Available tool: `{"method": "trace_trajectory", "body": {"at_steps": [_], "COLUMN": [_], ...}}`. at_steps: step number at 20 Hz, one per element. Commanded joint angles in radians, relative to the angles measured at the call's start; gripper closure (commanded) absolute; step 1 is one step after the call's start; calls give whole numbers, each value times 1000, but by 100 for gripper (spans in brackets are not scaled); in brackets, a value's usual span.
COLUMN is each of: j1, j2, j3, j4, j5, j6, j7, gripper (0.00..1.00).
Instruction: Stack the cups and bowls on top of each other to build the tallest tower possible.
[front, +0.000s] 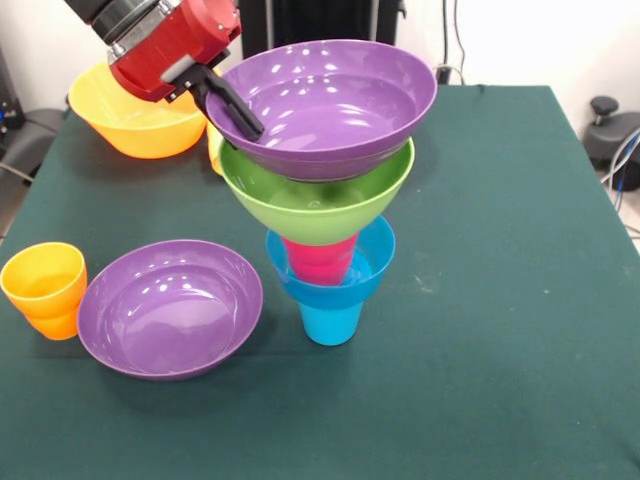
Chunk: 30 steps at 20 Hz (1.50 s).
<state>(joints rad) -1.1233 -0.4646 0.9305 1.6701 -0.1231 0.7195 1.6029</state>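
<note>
Jaws (238, 112) pinching purple bowl (325, 105) rim at 9 o'clock just above lime green bowl (315, 205); probably light, stiff, slippery plastic.

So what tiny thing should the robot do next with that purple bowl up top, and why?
Probably lower it straight down, slowly, then let go. The purple bowl is still just above the lime green bowl at the top of the tower, and the gripper is clamped on its rim. The tower stands on one small blue cup, so a sideways tug might tip it.
</note>
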Motion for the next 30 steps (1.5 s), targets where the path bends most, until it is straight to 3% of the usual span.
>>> {"method": "trace_trajectory", "body": {"at_steps": [1, 30], "j1": [16, 43], "j2": [25, 46], "j3": [-67, -81], "j4": [20, -85], "j5": [-55, -72], "j6": [-47, 8], "j7": [0, -46], "gripper": [100, 100]}}
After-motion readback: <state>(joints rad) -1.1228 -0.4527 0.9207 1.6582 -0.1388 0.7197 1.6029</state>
